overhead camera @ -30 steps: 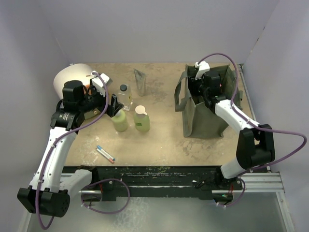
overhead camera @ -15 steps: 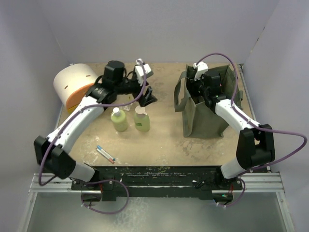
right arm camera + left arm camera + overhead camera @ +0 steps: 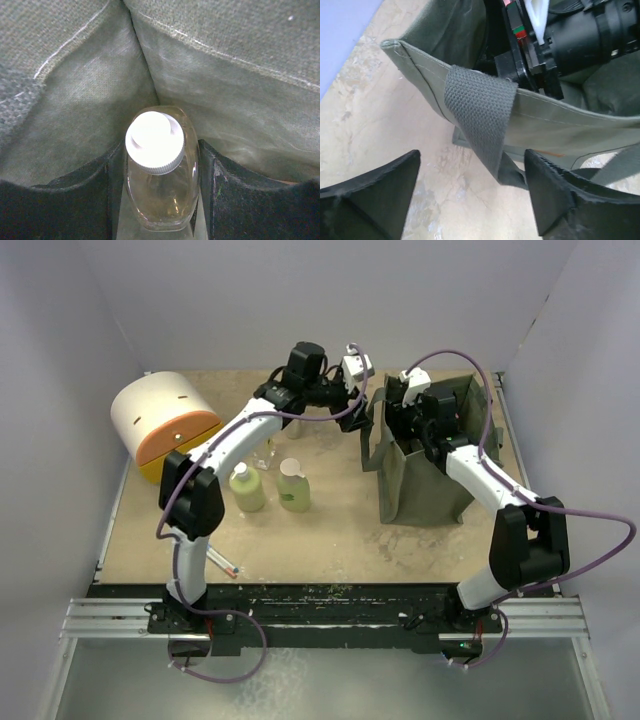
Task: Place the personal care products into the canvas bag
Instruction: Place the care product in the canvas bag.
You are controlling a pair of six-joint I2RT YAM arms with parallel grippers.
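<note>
While right pincer (image 3: 156, 152) clamps bottle (image 3: 161, 197) inside canvas bag (image 3: 425, 492), outstretched left pincer (image 3: 472, 159) gapes empty

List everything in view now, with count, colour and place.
Bag: one, olive, right of centre.
Green bottles: two, pale green, side by side left of centre.
Clear bottle: one, behind them, mostly hidden by the left arm.
White-capped bottle: one, clear, inside the bag.
Box: one, white and orange, far left.
Pens: two, near edge, partly behind the left arm.
Left gripper: open, at the bag's rim.
Right gripper: shut on the white-capped bottle, in the bag.
</note>
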